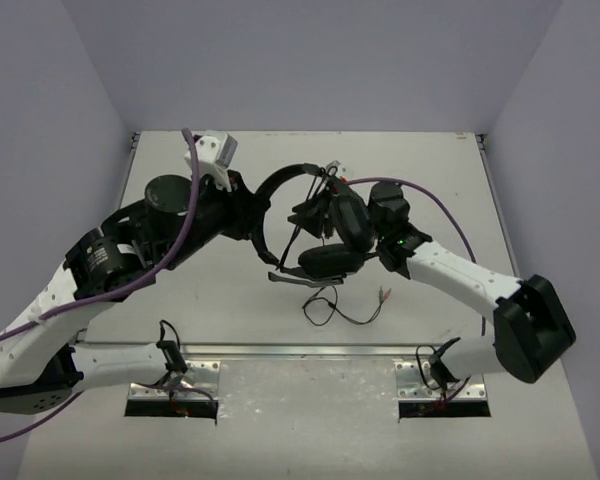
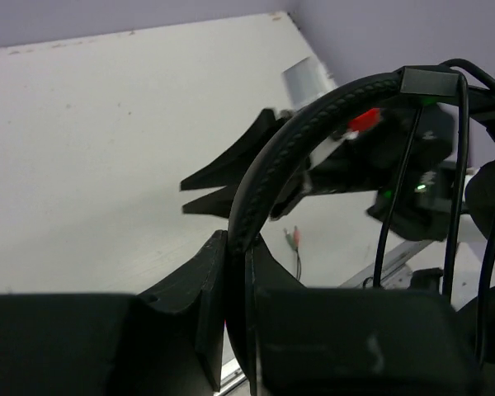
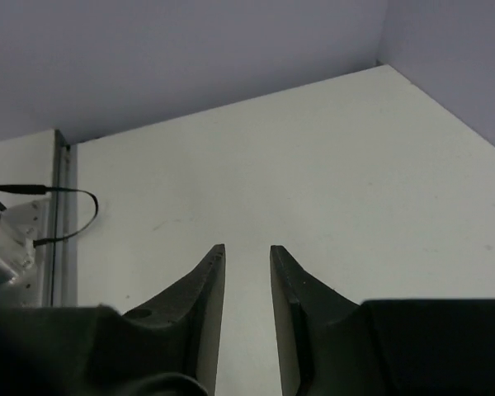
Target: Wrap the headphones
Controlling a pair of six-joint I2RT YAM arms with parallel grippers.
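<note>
The black headphones hang above the table centre, with the headband arching left and the two padded cups stacked on the right. My left gripper is shut on the headband, pinched between its fingers. My right gripper sits inside the headband arc beside the cups; its jaws are slightly apart and empty, and it also shows in the left wrist view. The thin cable drops from the headset to the table and ends in reddish plugs.
A metal mounting rail runs along the near table edge and shows in the right wrist view with a thin wire. Thick purple arm cables loop over both arms. Walls close in the table at the back and sides.
</note>
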